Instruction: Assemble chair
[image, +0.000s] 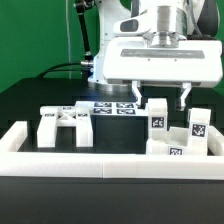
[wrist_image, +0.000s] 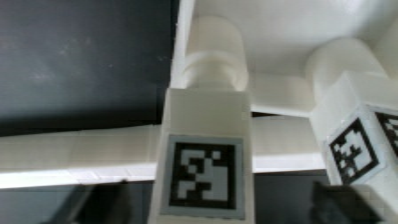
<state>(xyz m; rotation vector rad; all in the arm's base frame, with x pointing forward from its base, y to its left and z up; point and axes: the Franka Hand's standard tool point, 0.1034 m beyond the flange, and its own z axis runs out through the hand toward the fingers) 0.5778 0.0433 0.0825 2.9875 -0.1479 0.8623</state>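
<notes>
1. Two white fingers (image: 137, 93) of the pincer (image: 160, 99) hang spread wide, one on each side of the top of a tagged post (image: 157, 116). Nothing is pinched between them.
2. Contact check: the fingertips look about level with the post's top and clear of its sides, but the exterior view is too coarse to be sure.
3. Tagged post: white and upright, with one black-and-white square tag facing the exterior camera. It stands on the table (image: 35, 105) close to the edge nearest that camera, toward the corner at the exterior view's right.
4. Second tagged block (image: 197, 123): white and upright, just beside the post and nearer that same corner. Its tag also faces the camera.
5. Low block (image: 176, 149): white, in front of those two and just behind the border rail (image: 100, 160), with a small tag on its front face.
6. Frame piece (image: 62, 124): white, made of bars with gaps. It sits well apart from the post, near the same edge but toward the corner at the exterior view's left.
7. Border rail: runs along the near edge and up the side edge at the exterior view's left.
8. Marker board (image: 112, 107): lies flat toward the table's middle, behind the frame piece and the post.
9. Wrist view: the tagged post (wrist_image: 201, 150) fills the centre and its tag pattern is clear. The second tagged block (wrist_image: 356, 140) is just beside it. A white band crosses behind the post, possibly the border rail.
</notes>
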